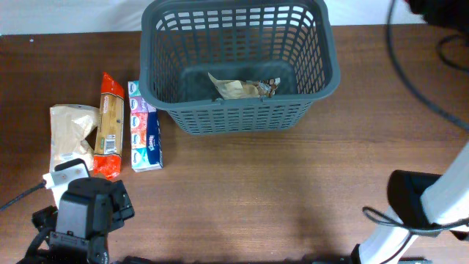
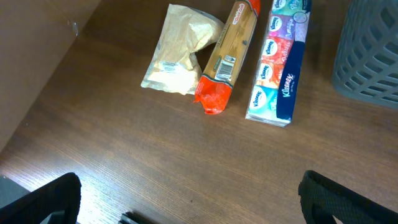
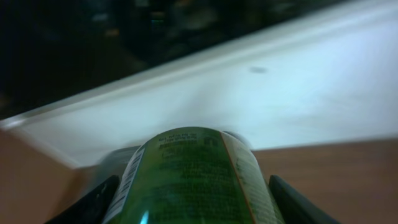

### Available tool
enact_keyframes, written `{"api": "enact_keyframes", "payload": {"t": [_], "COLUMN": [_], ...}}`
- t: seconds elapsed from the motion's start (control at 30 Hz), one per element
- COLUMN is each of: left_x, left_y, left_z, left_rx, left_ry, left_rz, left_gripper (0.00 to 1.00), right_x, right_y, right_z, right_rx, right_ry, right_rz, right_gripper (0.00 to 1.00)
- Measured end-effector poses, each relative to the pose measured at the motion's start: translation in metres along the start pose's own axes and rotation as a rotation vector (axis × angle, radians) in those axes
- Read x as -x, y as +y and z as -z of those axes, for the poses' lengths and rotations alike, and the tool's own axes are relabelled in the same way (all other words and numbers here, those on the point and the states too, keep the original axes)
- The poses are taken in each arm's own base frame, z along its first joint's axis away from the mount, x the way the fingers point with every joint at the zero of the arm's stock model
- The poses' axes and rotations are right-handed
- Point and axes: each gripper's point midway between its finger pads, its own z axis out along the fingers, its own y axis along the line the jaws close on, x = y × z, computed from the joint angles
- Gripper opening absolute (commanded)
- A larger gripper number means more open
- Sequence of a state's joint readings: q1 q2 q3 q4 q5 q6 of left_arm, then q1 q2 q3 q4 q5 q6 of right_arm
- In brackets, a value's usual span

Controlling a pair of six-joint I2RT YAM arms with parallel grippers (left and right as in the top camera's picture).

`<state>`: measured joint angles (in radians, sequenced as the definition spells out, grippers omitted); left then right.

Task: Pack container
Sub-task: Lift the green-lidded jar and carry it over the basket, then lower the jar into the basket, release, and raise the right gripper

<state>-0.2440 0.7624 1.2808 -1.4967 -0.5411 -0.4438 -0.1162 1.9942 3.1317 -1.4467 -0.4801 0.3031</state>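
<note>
**Left side.** Left gripper [image 2: 186, 208]: jaws fully apart, nothing between them, hanging over bare dark wooden table [image 1: 293, 191] at the lower left of the overhead view. Three items lie above it in the frame.
- The crumpled beige paper bag [image 1: 69, 132] is furthest left.
- The long clear pasta packet with red ends [image 1: 110, 125] lies along the bag's right edge and seems to overlap it.
- The flat multicoloured tissue multipack [image 1: 145, 128] is just beside the pasta.

Risk: they are packed so close that jaws closing on one could catch or drag its neighbour. The pasta packet is long, so I expect it to droop or swing if gripped near one end.

**Centre.** The task's container, a large dark grey slotted plastic basket [image 1: 234, 110], sits at top centre of the overhead view. One crumpled tan wrapper [image 1: 238, 88] lies on its floor. The tissue pack's far end is near the basket's left wall, so sweeping it sideways could jam it against the lattice or nudge the basket.

**Right side.** Right gripper [image 3: 193, 205]: in the right wrist view its fingers stand on either side of a green labelled cylindrical jar [image 3: 186, 168], apparently clamped on it. The view is blurred. The right arm [image 1: 425, 205] is at the lower right, well apart from the basket.

Risks:
- A smooth round body may rotate or slip during the carry.
- The basket walls are tall, so a low approach would strike the rim.
- Releasing from high up could send the jar rolling onto the wrapper.
</note>
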Motion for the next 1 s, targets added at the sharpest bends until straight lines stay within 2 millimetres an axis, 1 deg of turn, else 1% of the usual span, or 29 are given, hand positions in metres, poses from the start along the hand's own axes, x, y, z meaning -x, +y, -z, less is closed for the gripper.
{"api": "enact_keyframes", "payload": {"t": [0.1,0.23,0.33,0.43,0.5,0.53,0.57,0.63,0.7,0.8,0.87,0.93,1.0], "left_x": [0.000,0.000,0.000,0.000,0.000,0.000,0.000,0.000,0.000,-0.001,-0.001,-0.001,-0.001], "left_y": [0.000,0.000,0.000,0.000,0.000,0.000,0.000,0.000,0.000,0.000,-0.001,-0.001,-0.001], "left_z": [0.000,0.000,0.000,0.000,0.000,0.000,0.000,0.000,0.000,0.000,0.000,0.000,0.000], "left_rx": [0.000,0.000,0.000,0.000,0.000,0.000,0.000,0.000,0.000,-0.003,-0.006,-0.006,-0.007], "left_ry": [0.000,0.000,0.000,0.000,0.000,0.000,0.001,0.001,0.001,0.004,0.006,0.006,0.006], "left_rz": [0.000,0.000,0.000,0.000,0.000,0.000,0.000,0.000,-0.001,-0.002,-0.002,-0.001,-0.002], "left_gripper": [0.99,1.00,1.00,1.00,1.00,0.99,1.00,0.99,1.00,1.00,1.00,1.00,1.00], "right_x": [-0.010,-0.033,-0.056,-0.084,-0.110,-0.126,-0.140,-0.169,-0.205,-0.249,-0.275,-0.295,-0.311], "right_y": [0.041,0.080,0.094,0.094,0.085,0.078,0.071,0.054,0.031,0.002,-0.015,-0.029,-0.040], "right_z": [-0.014,-0.043,-0.073,-0.109,-0.136,-0.151,-0.162,-0.184,-0.204,-0.222,-0.229,-0.234,-0.237], "right_rx": [0.110,0.189,0.162,0.097,0.033,-0.006,-0.034,-0.095,-0.164,-0.240,-0.280,-0.312,-0.334], "right_ry": [0.029,0.094,0.148,0.210,0.270,0.310,0.341,0.413,0.506,0.619,0.687,0.740,0.780], "right_rz": [0.023,0.041,0.053,0.072,0.084,0.091,0.097,0.106,0.108,0.107,0.103,0.100,0.094], "right_gripper": [0.04,0.04,0.04,0.04,0.04,0.04,0.04,0.04,0.04,0.04,0.04,0.04,0.04]}}
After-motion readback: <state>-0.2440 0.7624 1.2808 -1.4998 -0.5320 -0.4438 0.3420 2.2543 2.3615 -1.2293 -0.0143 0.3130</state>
